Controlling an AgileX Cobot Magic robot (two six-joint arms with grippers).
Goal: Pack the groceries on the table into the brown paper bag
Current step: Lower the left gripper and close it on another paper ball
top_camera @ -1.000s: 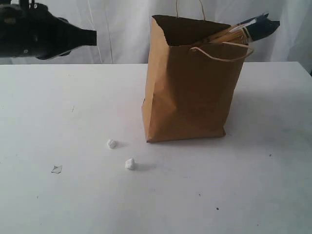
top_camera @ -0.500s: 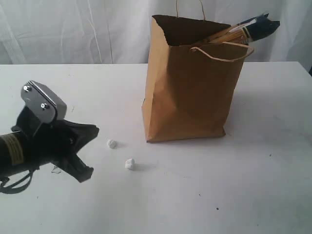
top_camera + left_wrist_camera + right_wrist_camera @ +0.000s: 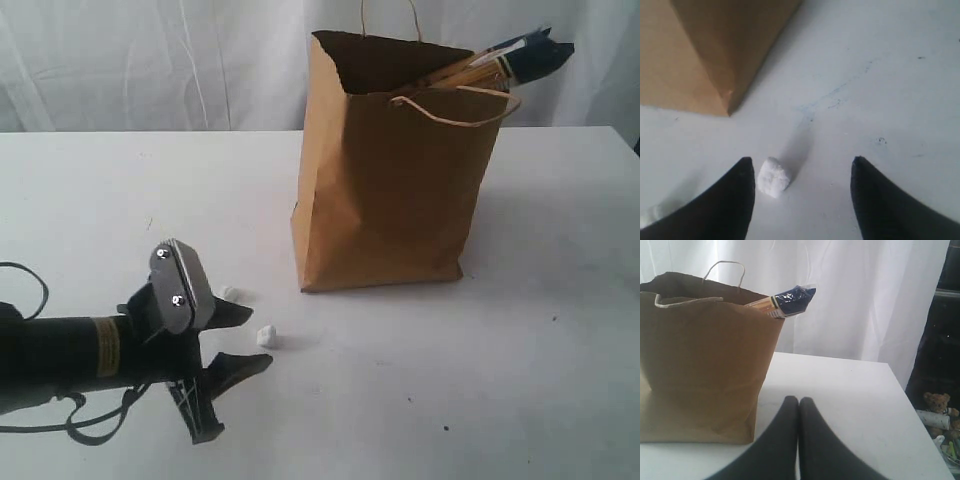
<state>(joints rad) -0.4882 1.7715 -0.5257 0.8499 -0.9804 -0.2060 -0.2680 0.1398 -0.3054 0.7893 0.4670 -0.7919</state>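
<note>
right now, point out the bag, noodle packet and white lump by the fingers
paper bag (image 3: 400, 190), exterior view, front wall
noodle packet (image 3: 540, 58), exterior view, dark end
white lump (image 3: 773, 176), left wrist view, middle

The brown paper bag (image 3: 390, 190) is matt, creased kraft paper with twisted cord handles (image 3: 450, 122); the long dark noodle packet (image 3: 535, 52) is glossy film. The bench (image 3: 520, 380) is smooth matt white, lightly specked, and the left hand (image 3: 258, 338) looks matt black plastic, with a dull metal plate (image 3: 180, 285).
</note>
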